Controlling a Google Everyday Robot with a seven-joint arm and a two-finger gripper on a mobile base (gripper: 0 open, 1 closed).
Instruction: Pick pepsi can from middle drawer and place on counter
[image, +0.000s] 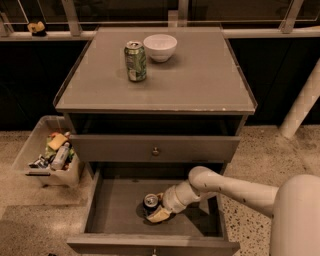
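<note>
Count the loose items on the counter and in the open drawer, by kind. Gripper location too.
Cans: 2 (green can on the counter, pepsi can in the middle drawer)
Bowls: 1 (white bowl on the counter)
Total: 3
The gripper is down in the middle drawer, right at the pepsi can.

Body: a large, white, rounded body (297, 215) at the near right corner.
Arm: the white arm (240, 189) reaches to the left from the body, almost level, up to a rounded joint.
Wrist: the wrist (176, 196) slopes from this joint down to the near left.
Gripper: the gripper (158, 214) is low inside the middle drawer (115, 210), just beside the pepsi can (150, 202).
</note>
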